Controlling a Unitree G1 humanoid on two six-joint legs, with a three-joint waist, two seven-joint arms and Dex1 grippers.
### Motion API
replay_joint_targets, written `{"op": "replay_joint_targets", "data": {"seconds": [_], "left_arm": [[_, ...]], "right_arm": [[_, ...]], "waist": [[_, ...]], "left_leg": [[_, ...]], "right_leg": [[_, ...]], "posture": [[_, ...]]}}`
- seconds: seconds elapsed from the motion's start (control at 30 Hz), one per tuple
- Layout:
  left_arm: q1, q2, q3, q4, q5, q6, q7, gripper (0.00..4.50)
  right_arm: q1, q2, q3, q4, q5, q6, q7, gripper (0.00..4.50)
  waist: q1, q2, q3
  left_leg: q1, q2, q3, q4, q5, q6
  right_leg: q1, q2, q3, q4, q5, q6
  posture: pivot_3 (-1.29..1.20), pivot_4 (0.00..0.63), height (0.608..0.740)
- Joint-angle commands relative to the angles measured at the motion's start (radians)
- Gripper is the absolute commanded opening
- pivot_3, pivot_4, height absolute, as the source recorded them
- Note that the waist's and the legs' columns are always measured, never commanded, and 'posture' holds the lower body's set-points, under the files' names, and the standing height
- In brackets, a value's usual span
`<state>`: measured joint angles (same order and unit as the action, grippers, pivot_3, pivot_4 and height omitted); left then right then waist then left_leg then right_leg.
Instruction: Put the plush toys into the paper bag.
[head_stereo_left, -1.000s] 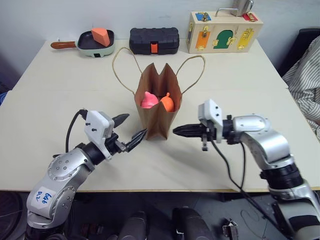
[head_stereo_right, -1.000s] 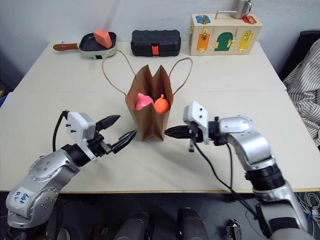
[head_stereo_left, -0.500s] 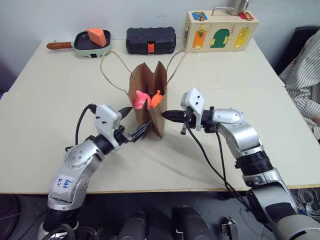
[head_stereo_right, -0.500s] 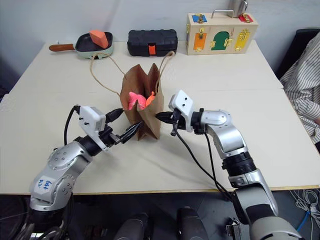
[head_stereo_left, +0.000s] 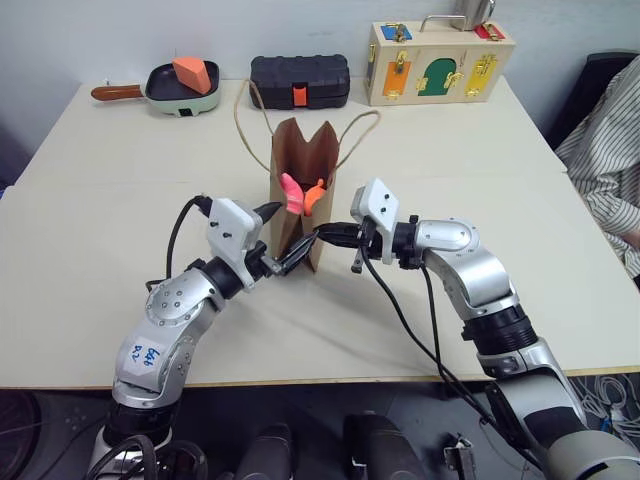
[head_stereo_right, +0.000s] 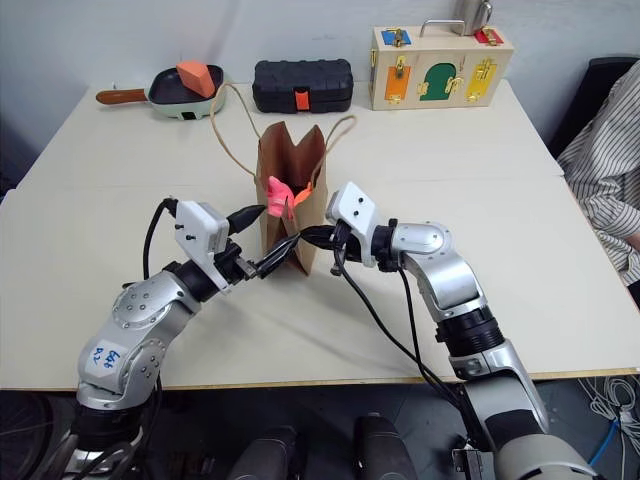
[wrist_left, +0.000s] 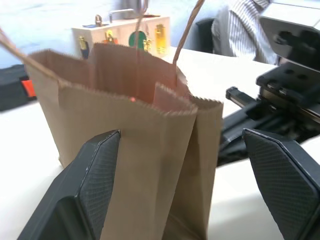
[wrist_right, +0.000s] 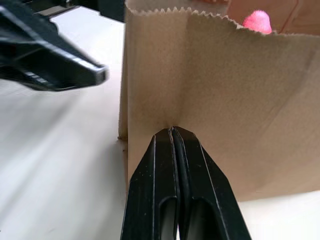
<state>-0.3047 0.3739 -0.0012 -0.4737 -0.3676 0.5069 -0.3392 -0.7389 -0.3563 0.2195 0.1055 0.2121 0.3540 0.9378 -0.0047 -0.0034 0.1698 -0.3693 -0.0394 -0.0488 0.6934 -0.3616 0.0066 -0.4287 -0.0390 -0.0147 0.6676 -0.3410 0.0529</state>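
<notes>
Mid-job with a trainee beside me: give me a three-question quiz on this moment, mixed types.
1. True or false: both plush toys are already inside the paper bag.
2. Which pincer is shut? A) left pincer B) right pincer
3. Fill in: the bag stands ______ between the left pincer's open fingers.

Key:
1. True: pink and orange show in the bag's mouth.
2. B: its tips press the bag's side wall.
3. Upright.
</notes>
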Motion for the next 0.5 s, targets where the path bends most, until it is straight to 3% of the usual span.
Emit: {"op": "replay_joint_targets", "data": {"seconds": [0.03, 0.3, 0.4, 0.5], "left_arm": [[-0.005, -0.008, -0.003, -0.022, 0.023, -0.014, 0.012, 4.07], [0.0, -0.04, -0.014, 0.005, 0.079, -0.012, 0.057, 4.07], [-0.01, -0.051, -0.004, 0.016, 0.085, -0.021, 0.061, 3.47], [-0.017, -0.054, 0.001, 0.022, 0.087, -0.021, 0.057, 2.55]], "right_arm": [[-0.012, 0.012, -0.002, -0.024, 0.005, -0.009, -0.001, 0.06], [-0.018, 0.026, -0.006, -0.035, 0.011, -0.009, 0.0, 0.06], [-0.019, 0.027, -0.007, -0.035, 0.011, -0.009, 0.001, 0.0], [-0.022, 0.028, -0.008, -0.037, 0.013, -0.009, 0.002, 0.0]], "waist": [[0.0, 0.0, 0.0], [0.0, 0.0, 0.0], [0.0, 0.0, 0.0], [0.0, 0.0, 0.0]], "left_leg": [[0.0, 0.0, 0.0, 0.0, 0.0, 0.0], [0.0, 0.0, 0.0, 0.0, 0.0, 0.0], [0.0, 0.0, 0.0, 0.0, 0.0, 0.0], [0.0, 0.0, 0.0, 0.0, 0.0, 0.0]], "right_leg": [[0.0, 0.0, 0.0, 0.0, 0.0, 0.0], [0.0, 0.0, 0.0, 0.0, 0.0, 0.0], [0.0, 0.0, 0.0, 0.0, 0.0, 0.0], [0.0, 0.0, 0.0, 0.0, 0.0, 0.0]], "posture": [[0.0, 0.15, 0.74], [0.0, 0.15, 0.74], [0.0, 0.15, 0.74], [0.0, 0.15, 0.74]]}}
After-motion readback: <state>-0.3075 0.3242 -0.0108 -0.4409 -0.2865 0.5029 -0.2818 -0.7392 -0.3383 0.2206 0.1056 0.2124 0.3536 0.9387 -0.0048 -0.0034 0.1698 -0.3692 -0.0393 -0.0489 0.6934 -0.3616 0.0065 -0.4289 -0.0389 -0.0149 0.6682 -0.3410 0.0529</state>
